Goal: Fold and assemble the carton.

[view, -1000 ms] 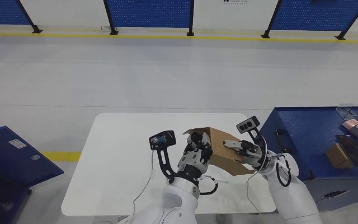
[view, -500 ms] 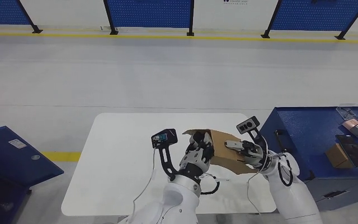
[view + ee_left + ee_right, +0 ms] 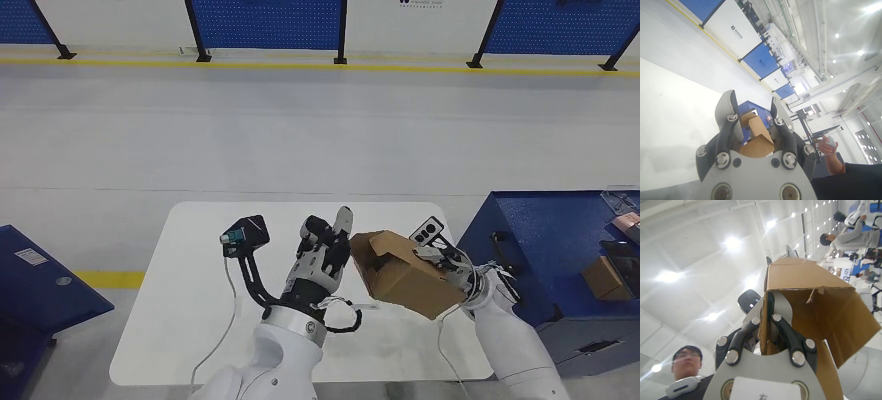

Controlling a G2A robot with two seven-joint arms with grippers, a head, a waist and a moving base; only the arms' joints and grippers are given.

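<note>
surface: white table | corners: rounded | under it: pale floor

White table sits down around 6 o'clock, with a blue cabinet just beside its 3 o'clock edge and a small brown box sitting on that. Over at 8 o'clock there's a blue bin on the floor. Way up at 12 there's a row of blue barrier panels behind a yellow floor line.
</note>
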